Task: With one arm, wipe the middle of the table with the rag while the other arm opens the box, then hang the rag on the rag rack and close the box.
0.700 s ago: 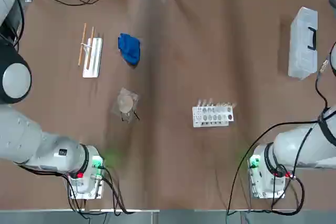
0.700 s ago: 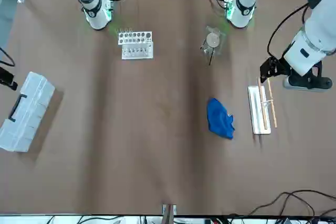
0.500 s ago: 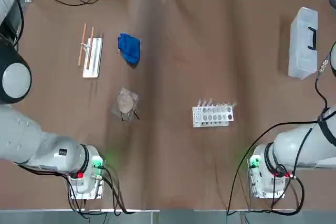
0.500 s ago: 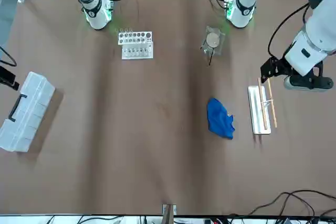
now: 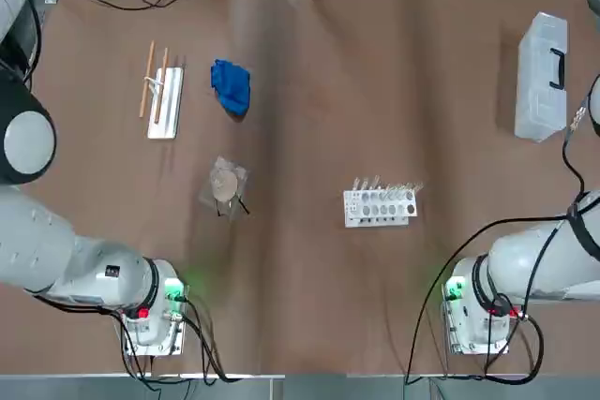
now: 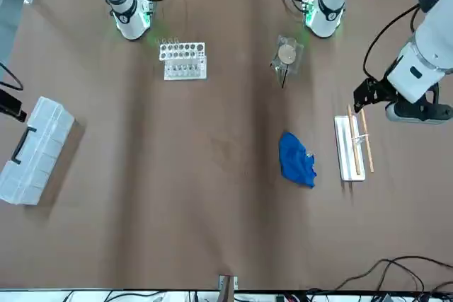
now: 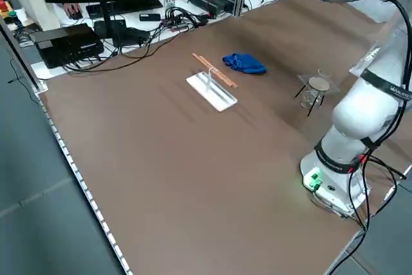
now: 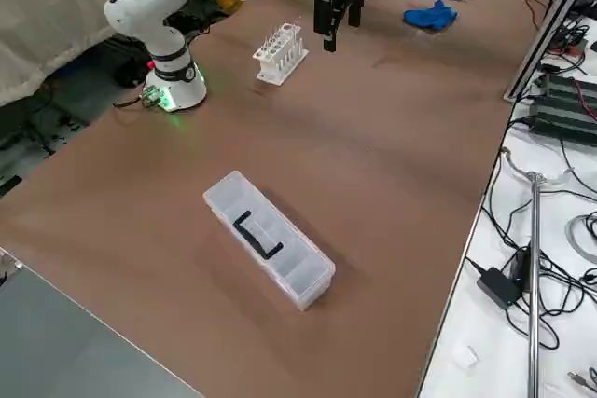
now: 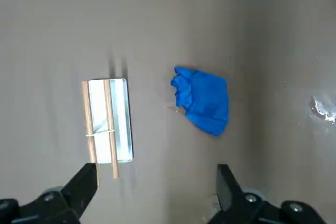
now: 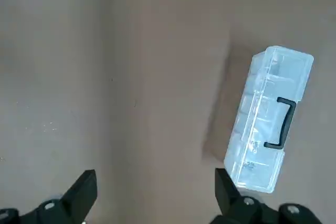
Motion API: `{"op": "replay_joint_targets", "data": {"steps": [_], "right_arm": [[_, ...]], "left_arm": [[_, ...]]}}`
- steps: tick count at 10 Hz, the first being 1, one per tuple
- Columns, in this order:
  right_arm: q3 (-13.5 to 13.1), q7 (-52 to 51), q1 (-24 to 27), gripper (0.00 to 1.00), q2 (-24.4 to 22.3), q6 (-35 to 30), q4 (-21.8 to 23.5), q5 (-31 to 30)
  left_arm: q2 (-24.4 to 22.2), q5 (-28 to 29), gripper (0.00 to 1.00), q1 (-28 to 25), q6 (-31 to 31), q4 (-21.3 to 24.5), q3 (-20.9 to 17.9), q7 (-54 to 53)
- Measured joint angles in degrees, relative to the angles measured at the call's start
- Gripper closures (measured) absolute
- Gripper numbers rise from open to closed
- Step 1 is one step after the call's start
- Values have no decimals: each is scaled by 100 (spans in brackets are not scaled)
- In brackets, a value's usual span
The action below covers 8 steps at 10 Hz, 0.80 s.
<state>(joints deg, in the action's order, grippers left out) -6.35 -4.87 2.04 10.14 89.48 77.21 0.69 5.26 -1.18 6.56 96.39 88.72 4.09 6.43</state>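
The blue rag (image 5: 231,86) lies crumpled on the brown table (image 5: 375,91), at the far left. Just left of it is the rag rack (image 5: 164,100), a white base with thin wooden rods. My left gripper (image 6: 367,94) hangs open above the table on the robot's side of the rack. In its wrist view the left gripper (image 9: 157,174) holds nothing, with the rag (image 9: 202,100) and rack (image 9: 107,121) below it. The translucent box (image 5: 542,77) lies shut at the far right, black handle up. High over the table, my right gripper (image 10: 155,179) is open and empty, with the box (image 10: 268,140) beyond it.
A white test-tube rack (image 5: 380,205) stands right of centre. A small clear item with a round tan top (image 5: 225,185) sits left of centre. Both arm bases (image 5: 150,320) stand at the near edge. Cables and equipment line the far edge.
The left gripper has drifted slightly toward the robot's left. The rag, the rack and the box lie as before.
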Motion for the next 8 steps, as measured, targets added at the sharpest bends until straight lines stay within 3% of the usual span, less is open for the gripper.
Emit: {"op": "replay_joint_targets", "data": {"steps": [3,5,6,8], "right_arm": [[24,-1,-152,1,219,-125,77,2],[23,8,-238,1,689,-263,164,-164],[-5,8,-227,4,980,-242,228,-314],[-43,9,-199,19,1406,-255,245,-428]], "left_arm": [[562,0,0,54,506,34,16,3],[1113,0,0,104,1011,71,22,5],[1420,13,0,166,1242,93,31,5],[2079,202,0,410,1672,198,35,31]]}}
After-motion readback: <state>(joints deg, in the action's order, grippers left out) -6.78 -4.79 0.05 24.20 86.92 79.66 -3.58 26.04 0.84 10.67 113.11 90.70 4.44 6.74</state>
